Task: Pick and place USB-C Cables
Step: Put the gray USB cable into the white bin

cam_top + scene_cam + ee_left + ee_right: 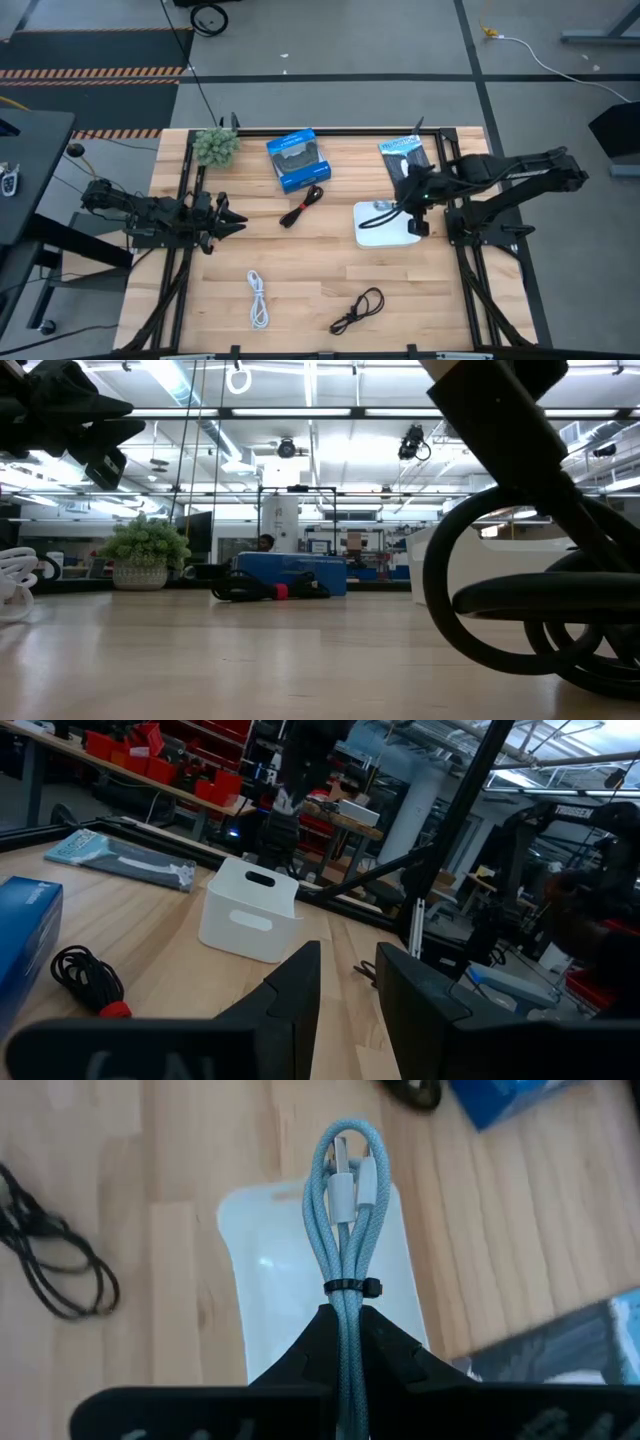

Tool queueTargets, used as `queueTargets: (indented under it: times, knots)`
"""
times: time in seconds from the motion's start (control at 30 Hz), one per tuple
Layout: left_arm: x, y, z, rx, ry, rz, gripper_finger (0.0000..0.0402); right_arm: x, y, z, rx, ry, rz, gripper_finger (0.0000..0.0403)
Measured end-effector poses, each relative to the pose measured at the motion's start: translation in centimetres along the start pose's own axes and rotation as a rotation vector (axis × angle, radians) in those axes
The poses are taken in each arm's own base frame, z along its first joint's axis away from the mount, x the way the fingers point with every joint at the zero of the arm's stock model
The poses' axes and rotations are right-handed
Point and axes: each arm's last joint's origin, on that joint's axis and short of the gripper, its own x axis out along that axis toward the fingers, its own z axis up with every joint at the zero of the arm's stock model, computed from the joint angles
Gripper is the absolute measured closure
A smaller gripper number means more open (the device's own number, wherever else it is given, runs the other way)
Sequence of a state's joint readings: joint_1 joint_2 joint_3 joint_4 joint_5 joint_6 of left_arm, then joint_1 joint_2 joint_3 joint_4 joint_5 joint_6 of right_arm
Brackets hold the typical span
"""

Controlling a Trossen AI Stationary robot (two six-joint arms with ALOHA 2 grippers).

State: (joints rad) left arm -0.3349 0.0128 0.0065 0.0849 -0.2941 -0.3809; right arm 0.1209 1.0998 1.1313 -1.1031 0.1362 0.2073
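My right gripper [348,1330] is shut on the pale blue-grey cable bundle [345,1210] and holds it over the white bin [262,1270]; both also show in the high view, the gripper [402,207] above the bin [390,232]. The black-and-red cable [305,207] lies on the table in front of the blue box. The white cable [259,297] and the black cable [358,310] lie near the table's near edge. My left gripper [232,222] is open and empty at the table's left, clear of all cables. My right gripper pinches the bundle [349,1308] near its middle between its two fingers, just behind the black tie [352,1288]. The bundle runs straight out past the fingertips, along the fingers, plugs at its free looped end. It is lifted clear above the white bin.
A blue box [298,160] and a flat black-and-white packet [405,152] lie at the far side. A small potted plant [215,146] stands at the far left corner. Bare wood lies between the white cable and the bin.
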Motion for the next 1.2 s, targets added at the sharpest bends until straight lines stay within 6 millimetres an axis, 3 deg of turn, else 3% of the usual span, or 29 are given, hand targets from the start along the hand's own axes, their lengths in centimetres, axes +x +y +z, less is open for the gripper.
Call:
queueTargets:
  times: [0.47,1.2]
  knots:
    - [0.0,0.0,0.0,0.0,0.0,0.0,0.0294,2.6,0.6,0.4,-0.067,0.138,0.012,0.0377]
    - [0.0,0.0,0.0,0.0,0.0,0.0,0.0294,9.0,0.7,-3.8,-0.029,0.147,0.059,0.0378]
